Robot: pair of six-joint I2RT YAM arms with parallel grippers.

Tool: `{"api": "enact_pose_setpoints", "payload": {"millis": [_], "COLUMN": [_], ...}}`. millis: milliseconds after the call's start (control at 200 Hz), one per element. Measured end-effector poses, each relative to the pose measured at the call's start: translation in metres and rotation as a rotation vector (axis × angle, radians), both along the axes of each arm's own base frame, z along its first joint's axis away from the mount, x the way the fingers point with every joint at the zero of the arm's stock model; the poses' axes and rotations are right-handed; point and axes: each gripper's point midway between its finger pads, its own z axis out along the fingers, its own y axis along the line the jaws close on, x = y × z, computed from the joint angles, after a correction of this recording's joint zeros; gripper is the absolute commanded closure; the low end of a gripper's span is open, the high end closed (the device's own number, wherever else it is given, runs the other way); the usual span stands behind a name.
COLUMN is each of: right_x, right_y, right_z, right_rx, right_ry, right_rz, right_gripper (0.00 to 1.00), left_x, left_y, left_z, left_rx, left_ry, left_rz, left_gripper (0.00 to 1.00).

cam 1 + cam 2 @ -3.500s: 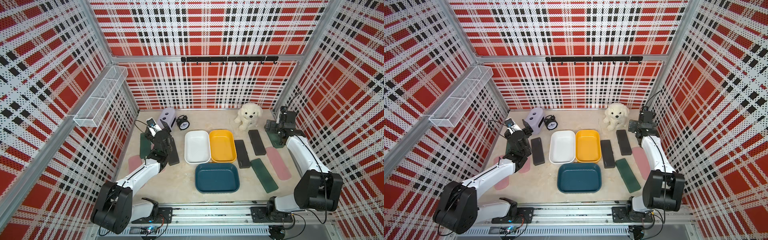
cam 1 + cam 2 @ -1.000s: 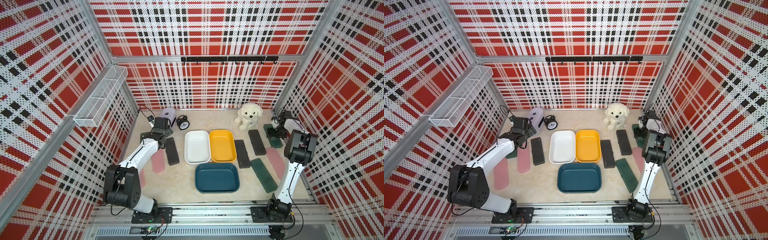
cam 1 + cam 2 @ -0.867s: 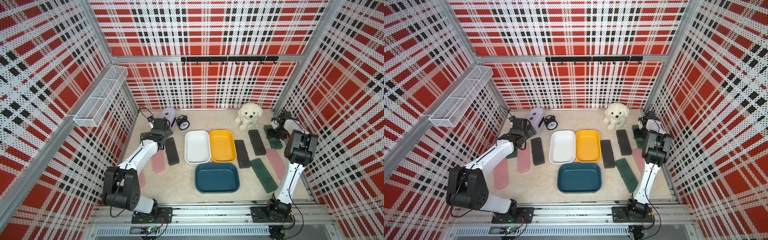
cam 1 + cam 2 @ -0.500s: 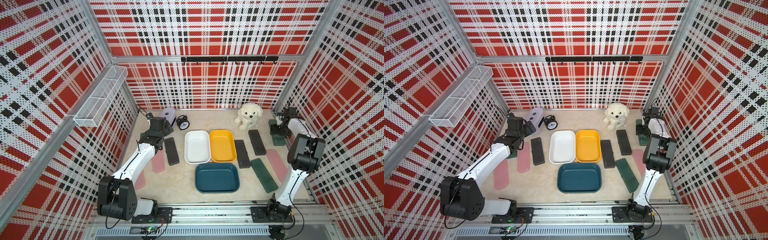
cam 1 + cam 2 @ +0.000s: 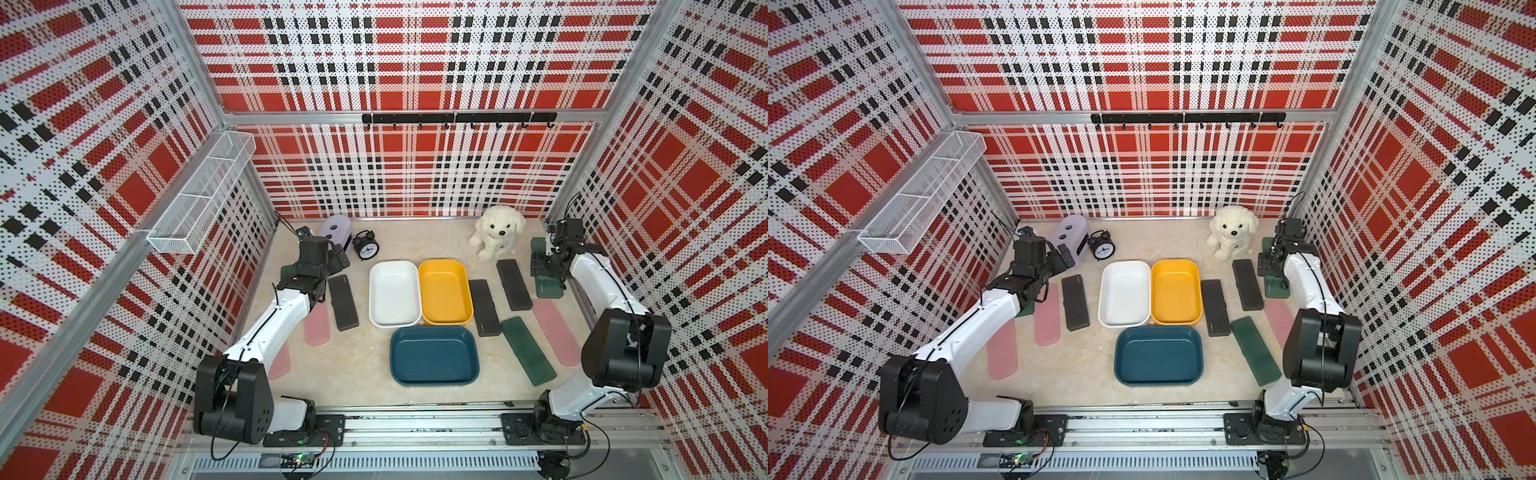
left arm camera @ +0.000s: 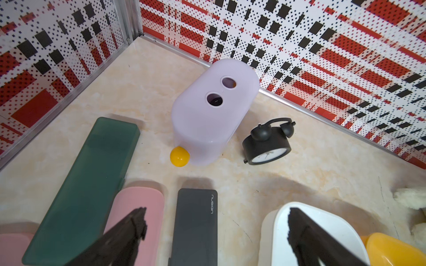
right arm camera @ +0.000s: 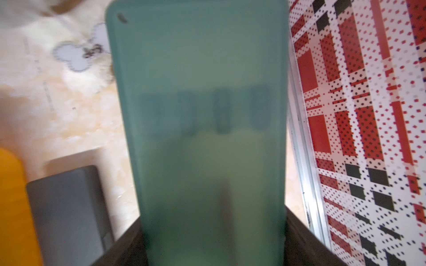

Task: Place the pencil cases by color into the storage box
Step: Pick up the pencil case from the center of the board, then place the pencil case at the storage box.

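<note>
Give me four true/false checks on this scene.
1. The white plastic bin, yellow plastic bin and dark blue plastic bin hold nothing. True.
2. The right gripper grips a pale pink pencil case. False: it is shut on a flat dark green pencil case.
3. The left gripper is shut. False: its jaws stand open, holding nothing.
4. A black twin-bell alarm clock stands beside the lilac rounded box. True.
</note>
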Motion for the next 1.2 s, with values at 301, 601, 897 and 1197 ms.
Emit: {"api": "enact_pose_setpoints", "payload": {"millis": [301,601,897,1197], "right_x": [-0.03,-0.051,-0.043,-0.015], "right_y": [0.104,0.175,0.214,0.26], "right_z": [0.009,-0.003,-0.018,-0.028], "right_rx": [0.019,0.067,0.143,0.175], "right_ry": [-0.054,-0.052,-0.058,-0.059], "right_rz": [0.128,0.179,0.139,0.167], "right_gripper": [0.5,0.51,0.51,0.51], "left_x": [-0.001,0.004,0.007,0.008], "left_y": [0.001,-0.001,-0.003,-0.004], "left_z": [-0.003,-0.012,-0.019,-0.022], "left_rx": [-0.034,-0.04,-0.042,-0.037], "left_ry": [-0.013,-0.003,0.011,0.017], "left_rz": [0.022,0.034,0.032,0.024], "left_gripper": [0.02,0.03,0.03,0.03]}}
